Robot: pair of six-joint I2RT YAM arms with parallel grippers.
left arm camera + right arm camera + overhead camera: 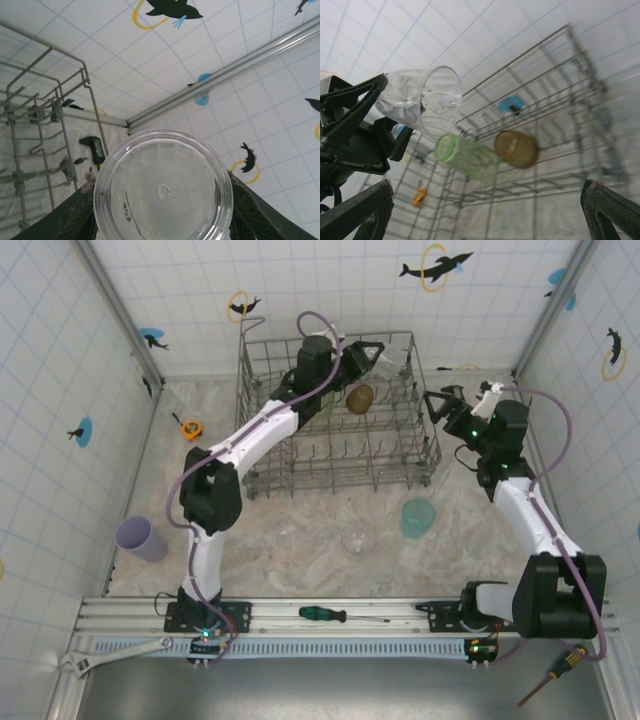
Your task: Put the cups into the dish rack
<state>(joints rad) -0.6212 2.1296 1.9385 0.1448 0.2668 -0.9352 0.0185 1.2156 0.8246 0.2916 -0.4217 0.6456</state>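
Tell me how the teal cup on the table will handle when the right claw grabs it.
The teal cup looks thin and translucent, so probably light plastic that may flex if squeezed hard. Its smooth round wall could slip. It stands on end, so a sideways nudge might tip it and set it rolling.

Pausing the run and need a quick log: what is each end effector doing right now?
Left end effector: closed, holding a clear cup.
Right end effector: open, holding nothing.

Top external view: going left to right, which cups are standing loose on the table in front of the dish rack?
lilac cup → clear cup → teal cup
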